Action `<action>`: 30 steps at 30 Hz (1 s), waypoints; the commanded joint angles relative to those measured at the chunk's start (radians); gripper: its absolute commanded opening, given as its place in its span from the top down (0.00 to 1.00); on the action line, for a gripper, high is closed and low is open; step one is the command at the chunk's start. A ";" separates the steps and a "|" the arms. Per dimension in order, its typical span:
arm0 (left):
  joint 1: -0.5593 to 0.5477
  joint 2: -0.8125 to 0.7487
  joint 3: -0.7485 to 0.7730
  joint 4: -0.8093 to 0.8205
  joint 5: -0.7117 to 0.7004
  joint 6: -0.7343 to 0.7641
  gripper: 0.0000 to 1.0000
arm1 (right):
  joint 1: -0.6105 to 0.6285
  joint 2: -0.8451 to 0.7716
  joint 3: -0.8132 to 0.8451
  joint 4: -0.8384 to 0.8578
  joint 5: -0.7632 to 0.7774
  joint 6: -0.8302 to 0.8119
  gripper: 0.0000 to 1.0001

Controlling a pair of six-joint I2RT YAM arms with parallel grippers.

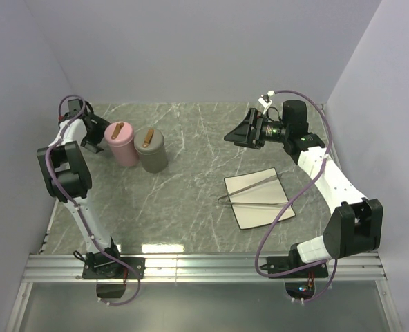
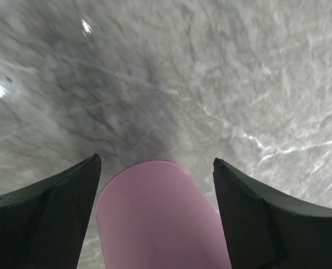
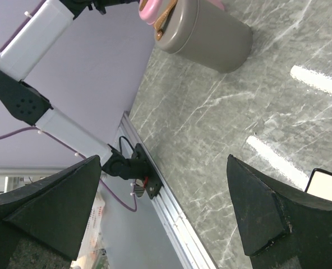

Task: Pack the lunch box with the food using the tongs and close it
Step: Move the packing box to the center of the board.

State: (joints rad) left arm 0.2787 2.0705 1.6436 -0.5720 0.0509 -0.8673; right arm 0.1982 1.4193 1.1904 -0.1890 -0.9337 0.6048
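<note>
The lunch box shows as two round lidded pots at the back left, a pink one (image 1: 121,143) and a grey one (image 1: 150,149), each with a brown handle on top. My left gripper (image 1: 98,140) is open around the pink pot (image 2: 155,224), with a gap at the right finger (image 2: 267,218). The silver tongs (image 1: 249,187) lie in a narrow V on a white plate (image 1: 260,216), joined end pointing left. My right gripper (image 1: 235,128) hangs open and empty above the table behind the plate. The food is out of view.
The right wrist view looks across the marble table to the grey pot (image 3: 211,33), a sliver of the pink pot (image 3: 149,8), the left arm (image 3: 42,33) with its base (image 3: 132,168) on the aluminium rail, and a plate corner (image 3: 328,188).
</note>
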 commanded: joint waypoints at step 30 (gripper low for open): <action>-0.274 -0.165 -0.281 0.176 0.222 -0.116 0.12 | -0.005 0.056 -0.018 0.072 0.084 -0.008 0.01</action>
State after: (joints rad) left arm 0.0284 1.9911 1.3949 -0.4221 0.2230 -0.9421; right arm 0.1982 1.4525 1.1645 -0.1795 -0.8860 0.5854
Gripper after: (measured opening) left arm 0.874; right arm 0.993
